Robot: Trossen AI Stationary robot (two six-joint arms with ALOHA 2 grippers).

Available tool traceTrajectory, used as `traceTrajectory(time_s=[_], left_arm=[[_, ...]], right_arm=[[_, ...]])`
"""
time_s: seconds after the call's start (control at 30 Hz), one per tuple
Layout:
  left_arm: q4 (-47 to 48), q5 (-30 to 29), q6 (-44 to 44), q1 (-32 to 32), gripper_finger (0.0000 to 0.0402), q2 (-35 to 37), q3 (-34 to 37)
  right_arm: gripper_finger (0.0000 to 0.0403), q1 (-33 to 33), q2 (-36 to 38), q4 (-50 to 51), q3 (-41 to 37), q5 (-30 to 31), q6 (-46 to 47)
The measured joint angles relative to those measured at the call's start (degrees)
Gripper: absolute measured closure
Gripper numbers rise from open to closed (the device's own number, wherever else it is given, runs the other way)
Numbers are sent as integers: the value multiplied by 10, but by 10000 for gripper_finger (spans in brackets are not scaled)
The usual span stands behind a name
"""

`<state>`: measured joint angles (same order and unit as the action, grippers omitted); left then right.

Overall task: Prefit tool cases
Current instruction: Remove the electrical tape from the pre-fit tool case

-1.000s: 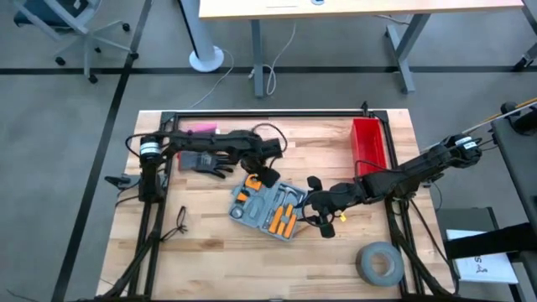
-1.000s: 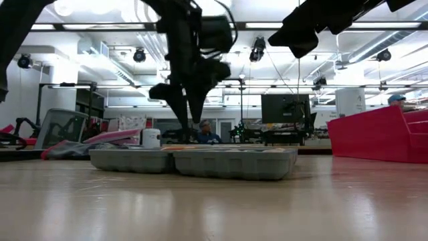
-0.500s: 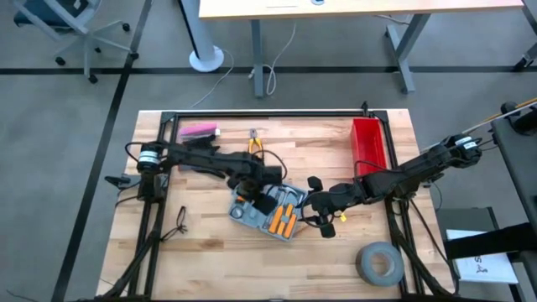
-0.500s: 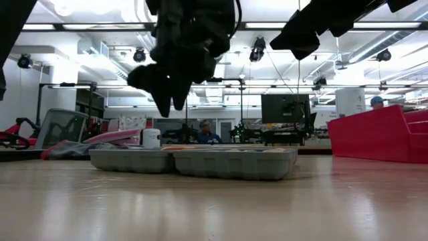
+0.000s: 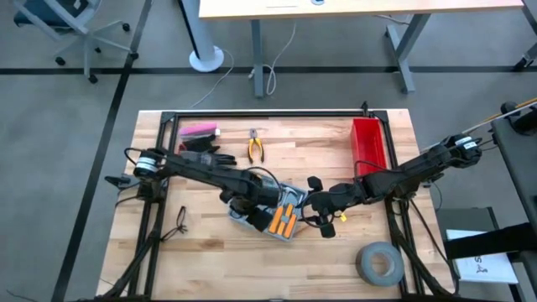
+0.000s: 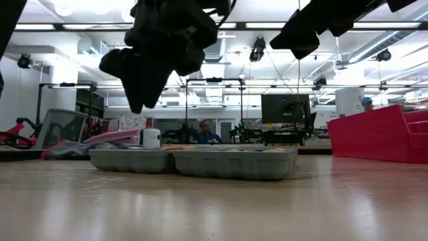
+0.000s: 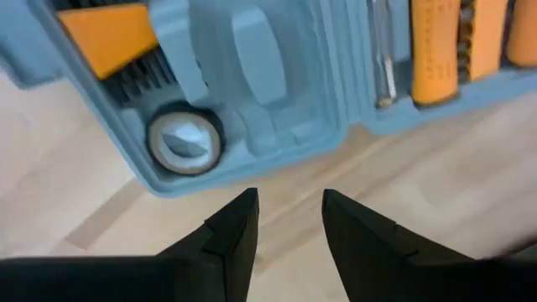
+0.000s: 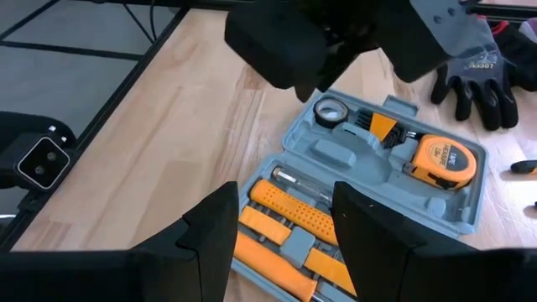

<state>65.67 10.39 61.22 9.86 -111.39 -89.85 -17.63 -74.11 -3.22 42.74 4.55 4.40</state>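
Here, grey-blue tool case [image 8: 377, 193] lying open, orange tools [image 8: 289, 220] slotted inside

Grey-blue tool case [image 5: 267, 214], open; orange-handled tools [image 8: 289, 220] in moulded slots; orange-black tape measure [image 8: 442, 160]. Red bin [image 5: 370, 144]. Grey tape roll [image 5: 380, 262]. Black-grey glove [image 8: 475, 65]. Pink item [image 5: 198, 131]. Orange-handled pliers [image 5: 254, 148]. Light wood table [image 5: 201, 252], black frame.

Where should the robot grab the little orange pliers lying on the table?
Probably from straight above, pinching across the two orange handles of the pliers. They lie flat on bare wood with free space on both sides, so fingers can drop either side of them.
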Motion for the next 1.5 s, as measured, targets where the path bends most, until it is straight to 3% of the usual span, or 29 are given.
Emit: traceTrajectory(time_s=[0.17, 0.87, 1.5], left_arm=[[-1, -47, 31, 23, 262, 0, 12], [-82, -55, 67, 16, 262, 0, 109], [-96, -64, 94, 15, 236, -1, 105]], right_arm=[[231, -1, 0, 0, 0, 0, 0], [231, -4, 2, 0, 0, -1, 3], [231, -11, 5, -5, 0, -1, 0]])
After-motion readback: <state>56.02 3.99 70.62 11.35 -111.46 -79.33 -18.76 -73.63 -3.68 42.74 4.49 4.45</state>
